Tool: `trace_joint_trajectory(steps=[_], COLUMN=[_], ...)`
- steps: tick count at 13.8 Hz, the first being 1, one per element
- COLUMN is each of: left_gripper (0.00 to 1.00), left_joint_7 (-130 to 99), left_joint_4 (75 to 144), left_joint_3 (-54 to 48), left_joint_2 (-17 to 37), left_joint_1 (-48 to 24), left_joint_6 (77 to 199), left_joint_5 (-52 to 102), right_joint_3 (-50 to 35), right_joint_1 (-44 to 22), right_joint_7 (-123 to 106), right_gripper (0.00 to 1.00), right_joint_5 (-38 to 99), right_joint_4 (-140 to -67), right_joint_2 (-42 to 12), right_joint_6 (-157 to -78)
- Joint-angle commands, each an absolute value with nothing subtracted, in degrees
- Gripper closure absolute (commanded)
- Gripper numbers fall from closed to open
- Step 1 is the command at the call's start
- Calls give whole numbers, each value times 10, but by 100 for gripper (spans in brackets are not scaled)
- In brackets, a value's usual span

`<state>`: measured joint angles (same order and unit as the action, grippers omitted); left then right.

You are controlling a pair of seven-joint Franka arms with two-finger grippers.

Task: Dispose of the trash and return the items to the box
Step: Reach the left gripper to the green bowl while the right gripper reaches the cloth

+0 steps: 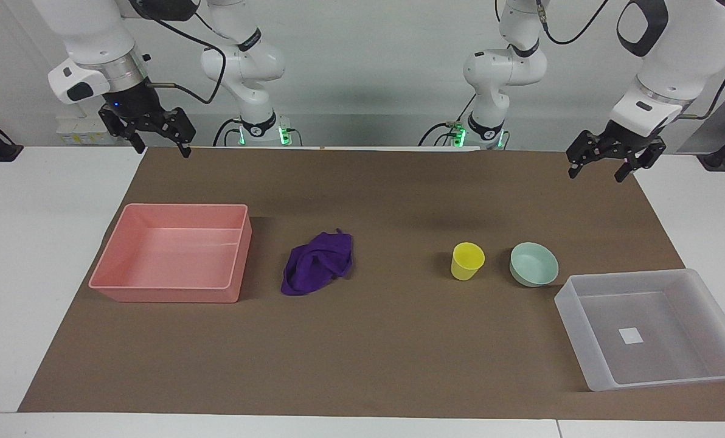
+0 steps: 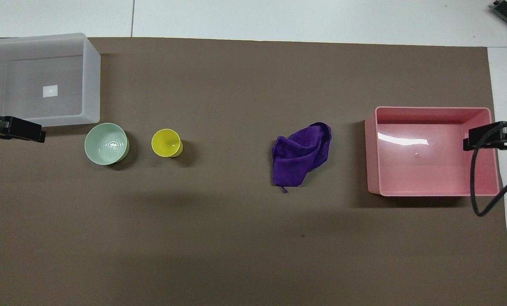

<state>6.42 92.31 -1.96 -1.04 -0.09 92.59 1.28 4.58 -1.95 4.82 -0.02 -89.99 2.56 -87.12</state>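
The purple rag (image 1: 317, 263) lies crumpled on the table beside the pink tray (image 1: 119, 248). It looks soft and light, so pinch a raised fold. Both arms wait up high, jaws spread wide, holding nothing.

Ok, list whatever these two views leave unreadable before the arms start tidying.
- Clear box: facing view's edge cuts its corner off.
- Left gripper, right gripper: overhead view shows only their tips at its edges.
- White sticker: too small for any print to be made out.
- Purple cloth: its folds hide whatever lies under it.
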Motion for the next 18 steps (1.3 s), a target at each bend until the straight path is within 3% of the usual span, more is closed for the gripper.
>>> trace_joint_trajectory(steps=[1,5,11,15,18], left_gripper=[0,0,0,0,0], left_joint_7=[54,55,40,26,12], left_joint_4=[943,943,1010,1070,1111], left_joint_3=[-23,-23,-23,-23,-24], left_joint_2=[-29,-28,-26,5,33], left_joint_1=[4,3,4,4,11], left_joint_6=[925,936,1044,1156,1242], left_joint_5=[9,8,4,4,4], right_joint_3=[45,45,45,38,37], right_joint_1=[-18,-18,-18,-51,-88], right_joint_7=[48,48,48,50,77], right_gripper=[0,0,0,0,0], right_joint_5=[11,11,11,1,0], right_joint_4=[-916,-916,-917,-983,-1002], right_joint_2=[37,36,37,55,30], right_joint_6=[-885,-885,-886,-975,-1024])
